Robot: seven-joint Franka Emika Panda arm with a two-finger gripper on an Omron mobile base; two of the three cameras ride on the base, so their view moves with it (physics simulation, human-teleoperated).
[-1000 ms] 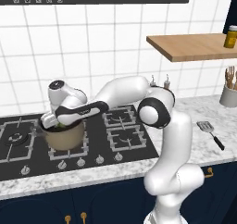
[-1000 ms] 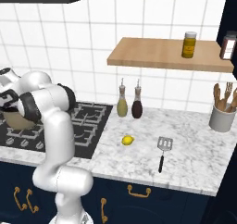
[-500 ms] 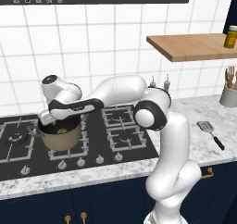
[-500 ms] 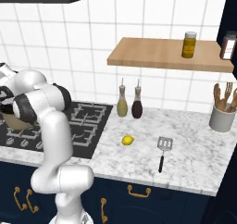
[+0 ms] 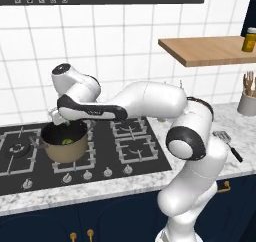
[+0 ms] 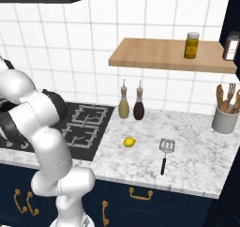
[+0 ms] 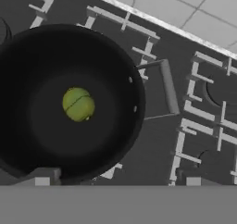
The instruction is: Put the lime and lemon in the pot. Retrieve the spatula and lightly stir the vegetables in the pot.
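lifting clear of the pot [image 7: 134,126], jaws empty and spread; the lime [image 7: 78,104] lies just ahead inside it. i'd swing well aside for the lemon [image 6: 129,142] on the worktop [image 6: 197,165].

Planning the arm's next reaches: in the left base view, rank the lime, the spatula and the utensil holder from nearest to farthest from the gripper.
1. lime, in the pot under the gripper
2. spatula, on the right counter
3. utensil holder, far right, by the wall
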